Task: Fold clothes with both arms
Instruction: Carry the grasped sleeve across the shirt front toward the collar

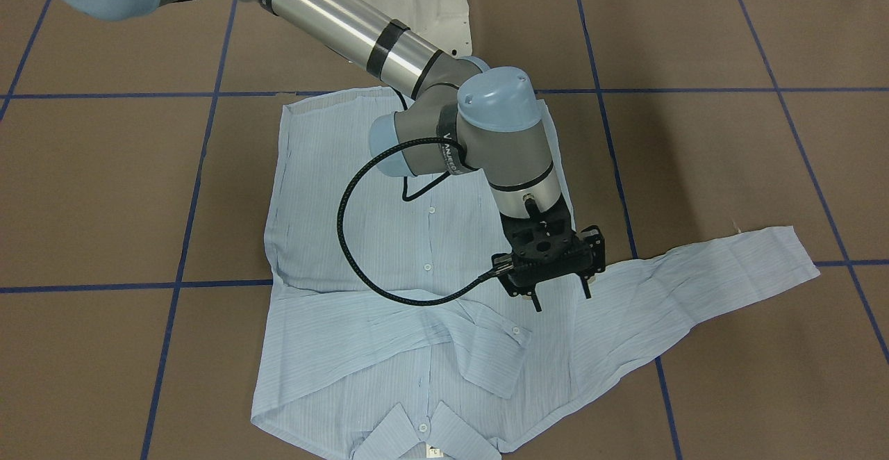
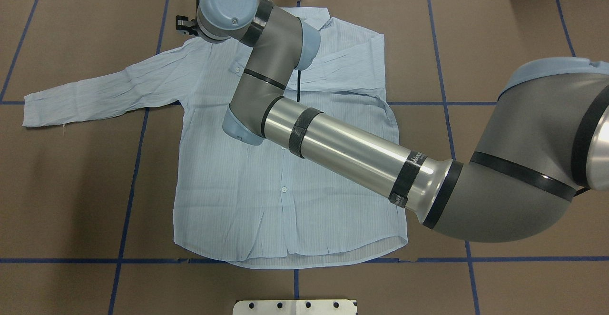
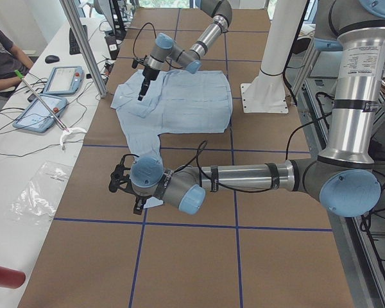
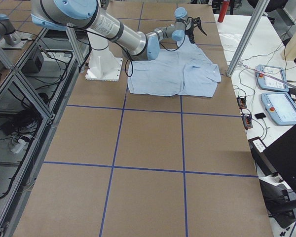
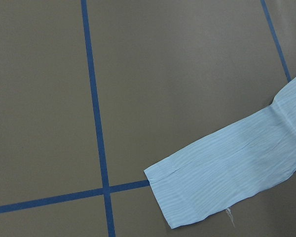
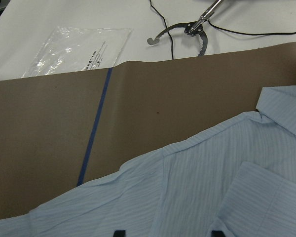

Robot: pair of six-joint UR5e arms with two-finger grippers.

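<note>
Okay, front view, bottom edge upward. Shows collar (image 1: pixel 396 432) of light-blue shirt (image 1: pixel 312 189) at bottom centre, shirt flat and button-side up on brown table (image 1: pixel 729 154) with blue tape lines (image 1: pixel 187 237). Shows one sleeve folded across chest, cuff (image 1: pixel 494 357) at lower centre; other sleeve (image 1: pixel 722 269) stretched out to right of frame. Higher up, finds right gripper (image 1: pixel 562 299) centre-right, over shoulder area by that sleeve's root, fingers (image 1: pixel 585 288) spread apart, gripping nothing. Puts hem (image 1: pixel 326 102) at upper centre, white pedestal (image 1: pixel 417 1) at top edge. Side view from robot's left: catches left gripper (image 3: pixel 120 181) left of centre, high over table at tip of other sleeve; can't tell whether spread or closed. Left wrist view: shows just sleeve end (image 5: pixel 227 187) at lower right on table, tape lines crossing at lower left.
</note>
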